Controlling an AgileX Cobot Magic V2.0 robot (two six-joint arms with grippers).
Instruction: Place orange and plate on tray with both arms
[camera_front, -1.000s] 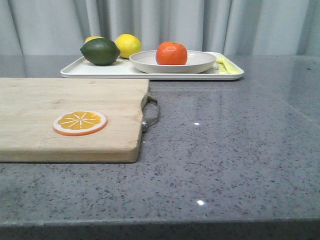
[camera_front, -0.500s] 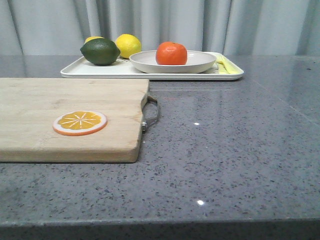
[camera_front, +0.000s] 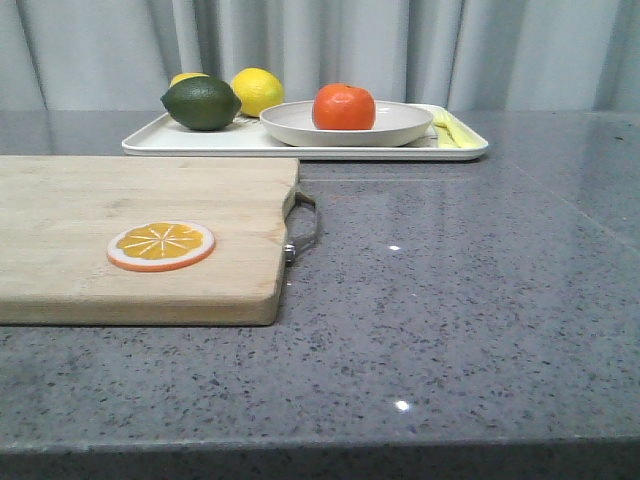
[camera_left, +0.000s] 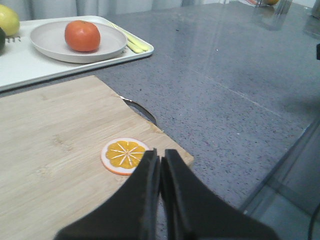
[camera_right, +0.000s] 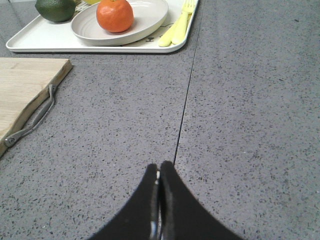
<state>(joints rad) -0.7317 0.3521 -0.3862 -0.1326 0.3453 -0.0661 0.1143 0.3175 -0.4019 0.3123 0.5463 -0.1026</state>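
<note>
The orange (camera_front: 343, 107) rests in the off-white plate (camera_front: 400, 125), and the plate stands on the white tray (camera_front: 200, 143) at the back of the table. The same orange (camera_left: 82, 36) (camera_right: 115, 15), plate (camera_left: 50, 40) (camera_right: 150, 17) and tray (camera_left: 20, 65) (camera_right: 40, 37) show far off in both wrist views. My left gripper (camera_left: 160, 155) is shut with nothing in it, above the near corner of the wooden board. My right gripper (camera_right: 158, 170) is shut and empty over bare grey table. Neither gripper shows in the front view.
A wooden cutting board (camera_front: 130, 200) with a metal handle (camera_front: 305, 225) lies at the front left, with an orange slice disc (camera_front: 160, 246) on it. A dark green lime (camera_front: 201, 103), lemons (camera_front: 257, 90) and yellow cutlery (camera_front: 452, 130) share the tray. Curtains hang behind.
</note>
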